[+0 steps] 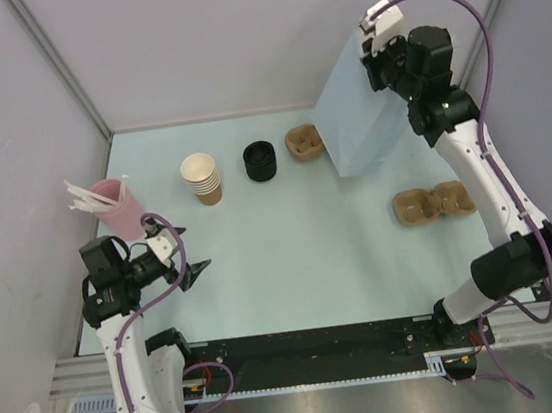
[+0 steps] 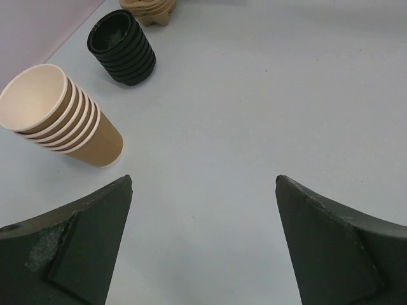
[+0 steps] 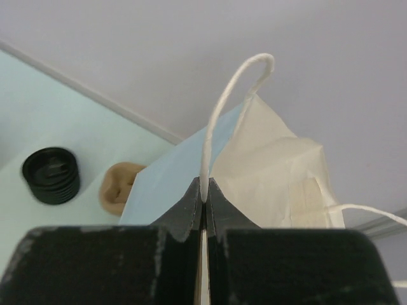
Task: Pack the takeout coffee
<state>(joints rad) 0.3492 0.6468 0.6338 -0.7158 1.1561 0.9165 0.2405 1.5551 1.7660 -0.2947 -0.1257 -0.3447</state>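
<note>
Two arms stand at the near edge of your desk [image 1: 303, 264]. Your left end effector [image 2: 203, 183] hangs low at about 9 o'clock on the desk. Its fingers are spread wide and nothing is between them.

A stack of tan cups [image 1: 202, 178] sits at 11 o'clock, one cup inside the other. On its 3 o'clock side come a pile of black lids [image 1: 259, 161] and a tan cup holder [image 1: 304, 142].

Your right end effector [image 3: 205, 194] is up high at 1 o'clock, squeezed tight on the white handle [image 3: 262, 57] of the blue bag [image 1: 351, 117]. The bag is tilted.

A second cup holder [image 1: 434, 203] lies at 3 o'clock. A pink cup [image 1: 115, 208] of white sticks stands at 10 o'clock.

You cannot tell where the takeout coffee is.
</note>
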